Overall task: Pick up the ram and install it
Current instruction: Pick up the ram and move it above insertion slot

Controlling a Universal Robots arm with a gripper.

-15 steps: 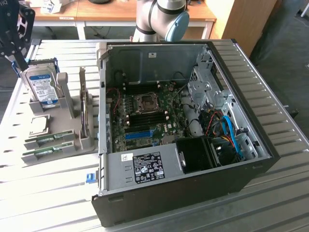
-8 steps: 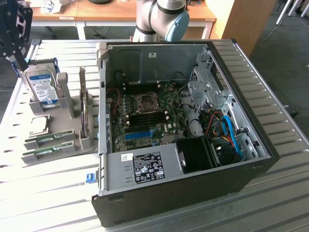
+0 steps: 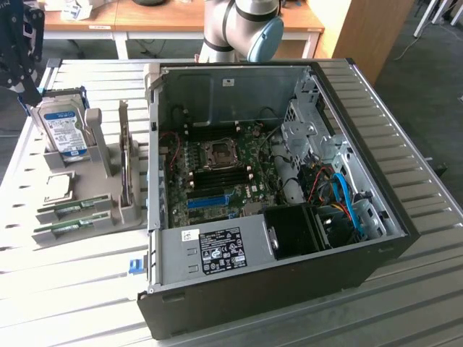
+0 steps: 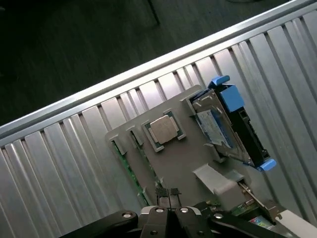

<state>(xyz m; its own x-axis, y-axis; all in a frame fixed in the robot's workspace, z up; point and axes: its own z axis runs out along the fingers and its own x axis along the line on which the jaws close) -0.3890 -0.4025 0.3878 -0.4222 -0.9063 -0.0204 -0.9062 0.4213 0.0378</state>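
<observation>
The jaws of the gripper (image 4: 169, 194) are closed together, with the two dark fingertips meeting. Nothing is held between them and nothing is touched. In the wrist view, the closed tips are seen above the grey fixture (image 4: 190, 161), close to the green edges of the boards slotted into it.

At the upper left of the exterior view, the gripper is seen above the hard drive (image 3: 64, 129), which is stood on edge in the fixture. The ram (image 3: 72, 208) is seated on edge in a slot at the lower left of the fixture. A second ram stick (image 3: 70, 226) is seated just beside it. A square silver processor (image 3: 59, 186) is laid flat between the ram and the hard drive.

The open computer case (image 3: 376, 238) is placed at the exterior view's right of the fixture.

A blue-white label is carried on the hard drive. A black label (image 3: 221, 249) with white print is fixed to the metal panel inside the case. The writing on both cannot be read.
</observation>
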